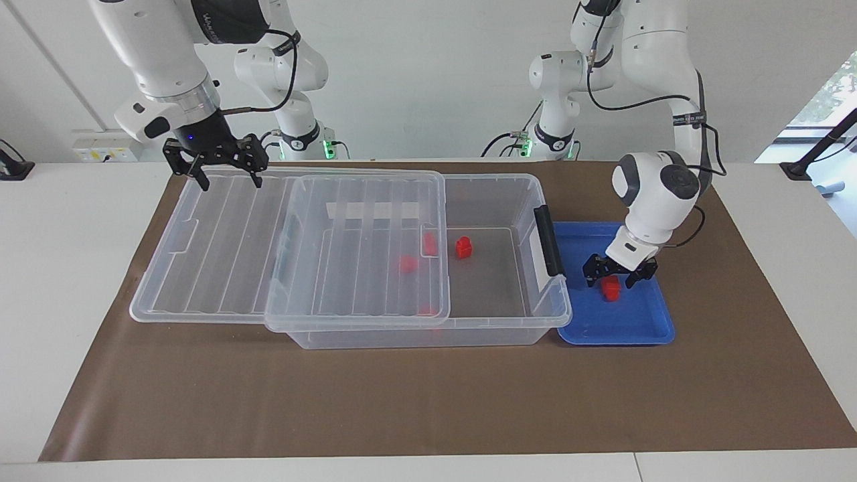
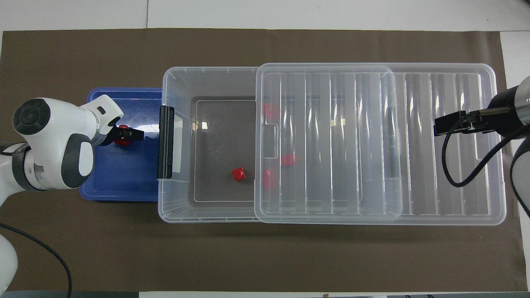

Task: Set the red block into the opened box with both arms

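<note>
A small red block lies in the blue tray. My left gripper is down over it, open, with one finger on each side of the block. The clear box stands beside the tray. Its ribbed lid is slid toward the right arm's end, leaving the tray end uncovered. My right gripper hangs open and empty in the air over the lid's end.
One red block lies on the box's uncovered floor. More red blocks show blurred through the lid. A black latch sits on the box end beside the tray. Brown paper covers the table.
</note>
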Available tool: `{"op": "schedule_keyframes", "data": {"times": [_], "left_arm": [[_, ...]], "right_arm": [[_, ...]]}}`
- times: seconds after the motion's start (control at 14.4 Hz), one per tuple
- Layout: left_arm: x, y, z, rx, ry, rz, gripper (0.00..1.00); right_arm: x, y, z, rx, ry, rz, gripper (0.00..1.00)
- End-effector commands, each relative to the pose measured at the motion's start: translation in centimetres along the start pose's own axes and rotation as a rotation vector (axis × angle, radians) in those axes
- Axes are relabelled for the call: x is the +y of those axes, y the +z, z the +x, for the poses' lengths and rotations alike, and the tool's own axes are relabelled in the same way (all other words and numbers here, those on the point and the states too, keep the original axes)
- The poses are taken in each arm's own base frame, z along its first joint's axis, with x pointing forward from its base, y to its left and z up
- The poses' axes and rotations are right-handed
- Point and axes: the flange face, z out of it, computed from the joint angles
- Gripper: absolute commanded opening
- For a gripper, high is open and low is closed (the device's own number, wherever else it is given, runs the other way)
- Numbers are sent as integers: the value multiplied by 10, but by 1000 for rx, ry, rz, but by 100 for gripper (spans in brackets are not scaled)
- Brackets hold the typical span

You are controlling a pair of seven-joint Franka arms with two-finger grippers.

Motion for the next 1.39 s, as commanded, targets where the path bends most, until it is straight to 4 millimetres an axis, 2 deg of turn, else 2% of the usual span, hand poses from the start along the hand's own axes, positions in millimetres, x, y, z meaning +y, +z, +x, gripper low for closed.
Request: {"op": "schedule_keyframes", "data": {"times": [0.0,0.14,0.21,0.28,0.49,0.62,0.69,0.83,0.9,1.04,1.18,1.32], "left_arm": [[-2,0,-1,12,-12,-5,99],[-1,-1,-2,8,-19,-6,59],[-1,-5,-3,4,-19,-6,36],[-2,-12,-5,-8,-21,-6,0],[-3,-29,-10,-37,-26,-7,0],[4,-46,-6,-10,-11,-5,0],[6,-59,-5,7,-10,-4,0],[11,-102,0,-22,-7,-7,0],[21,-124,6,-38,-8,-7,0],[46,-159,17,-38,-33,-10,0],[75,-186,22,-43,-53,-13,0],[111,-206,23,-33,-84,-16,0]], "right_arm": [[-4,4,0,0,8,12,100],[-4,3,-1,-2,9,12,100],[-4,4,0,-4,9,12,100],[-4,3,0,-4,8,12,100],[5,1,-3,-23,15,8,100],[21,0,-2,-21,34,-2,100],[37,-2,-3,-34,51,3,100],[54,-8,-4,-43,51,1,100],[62,-9,-5,-48,37,1,100],[66,-10,-5,-39,18,1,100],[62,-9,-4,-35,17,-12,100],[62,-9,-4,-36,17,-23,100]]}}
